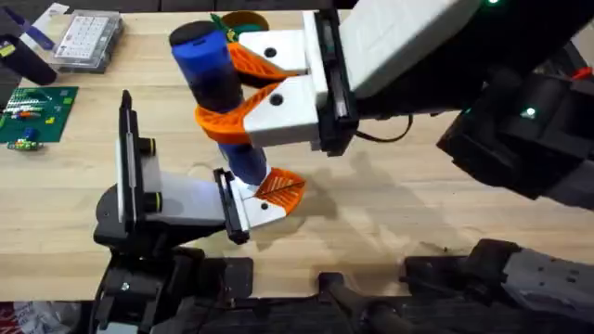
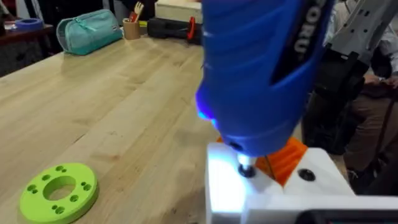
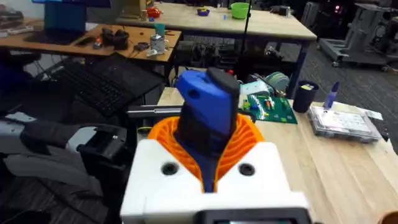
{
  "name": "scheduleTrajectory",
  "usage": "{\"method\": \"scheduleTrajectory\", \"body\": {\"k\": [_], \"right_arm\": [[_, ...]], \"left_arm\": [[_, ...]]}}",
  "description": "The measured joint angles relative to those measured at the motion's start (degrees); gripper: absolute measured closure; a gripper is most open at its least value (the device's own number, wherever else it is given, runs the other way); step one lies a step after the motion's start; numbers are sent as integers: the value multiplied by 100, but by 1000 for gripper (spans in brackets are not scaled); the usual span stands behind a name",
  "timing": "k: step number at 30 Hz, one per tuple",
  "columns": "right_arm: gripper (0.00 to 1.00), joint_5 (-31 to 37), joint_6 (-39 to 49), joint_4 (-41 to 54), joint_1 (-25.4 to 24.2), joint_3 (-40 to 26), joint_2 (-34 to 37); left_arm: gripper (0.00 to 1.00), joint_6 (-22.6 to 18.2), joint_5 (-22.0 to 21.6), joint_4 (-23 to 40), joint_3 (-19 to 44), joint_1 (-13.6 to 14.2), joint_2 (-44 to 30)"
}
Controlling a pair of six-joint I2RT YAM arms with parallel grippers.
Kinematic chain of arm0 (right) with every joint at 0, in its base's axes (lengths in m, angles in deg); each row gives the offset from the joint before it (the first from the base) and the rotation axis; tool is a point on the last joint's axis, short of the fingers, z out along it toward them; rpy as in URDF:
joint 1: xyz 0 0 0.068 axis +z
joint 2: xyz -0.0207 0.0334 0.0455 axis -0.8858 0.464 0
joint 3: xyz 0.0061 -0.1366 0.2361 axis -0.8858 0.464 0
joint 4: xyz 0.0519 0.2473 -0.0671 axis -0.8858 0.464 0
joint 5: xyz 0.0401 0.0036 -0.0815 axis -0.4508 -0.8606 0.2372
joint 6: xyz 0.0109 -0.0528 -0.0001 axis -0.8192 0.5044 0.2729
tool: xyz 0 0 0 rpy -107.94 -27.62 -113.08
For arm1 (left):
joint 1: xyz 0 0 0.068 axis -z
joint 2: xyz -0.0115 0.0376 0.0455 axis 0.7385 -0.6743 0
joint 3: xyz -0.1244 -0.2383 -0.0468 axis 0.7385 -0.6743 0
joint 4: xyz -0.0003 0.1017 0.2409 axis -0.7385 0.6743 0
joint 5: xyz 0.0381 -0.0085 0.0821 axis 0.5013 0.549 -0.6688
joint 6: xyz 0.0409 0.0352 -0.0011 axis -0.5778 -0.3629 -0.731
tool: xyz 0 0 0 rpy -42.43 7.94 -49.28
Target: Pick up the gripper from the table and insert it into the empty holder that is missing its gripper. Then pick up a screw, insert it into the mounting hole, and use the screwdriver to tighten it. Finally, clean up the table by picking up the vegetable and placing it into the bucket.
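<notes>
Screwdriver [image 1: 220, 93] is seen clamped upright between the orange ribbed fingers [image 1: 243, 61] of the right gripper [image 1: 243, 88], which reaches in across the table [image 1: 399, 213] from the right side of the overhead view. Its lower end is set down on the white base of the gripper [image 1: 274, 195], the small orange leaf-shaped finger seated at the near black jaw plate of the left gripper [image 1: 153, 199]. In the left wrist view the thin metal bit [image 2: 247, 169] is shown touching the lit white block, with a blue glow at the tool's lower edge and a dark mounting hole [image 2: 305, 175] just beside it. The left gripper's grey body is held above the table at the lower left, its two thin black plates standing apart, one far plate upright and the other against the white base. A green disc with holes [image 2: 60, 190] is seen on the wood, well apart from the work. A circuit board [image 1: 33, 113] and a clear parts box [image 1: 89, 39] lie at the far left corner. The left gripper is shut.
</notes>
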State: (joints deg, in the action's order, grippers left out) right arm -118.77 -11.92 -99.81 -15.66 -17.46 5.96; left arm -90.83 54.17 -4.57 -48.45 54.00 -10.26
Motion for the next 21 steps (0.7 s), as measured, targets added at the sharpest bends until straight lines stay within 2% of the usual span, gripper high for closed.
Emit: {"method": "scheduleTrajectory", "body": {"k": [7,13,21], "right_arm": [[945,-4,37,18,0,0,0],[944,-76,-5,-378,55,28,107],[945,-133,46,-70,55,-689,120]], "left_arm": [[988,20,0,0,0,0,0],[988,11,-67,-15,0,0,0],[988,-2,-83,-15,0,0,0]]}}
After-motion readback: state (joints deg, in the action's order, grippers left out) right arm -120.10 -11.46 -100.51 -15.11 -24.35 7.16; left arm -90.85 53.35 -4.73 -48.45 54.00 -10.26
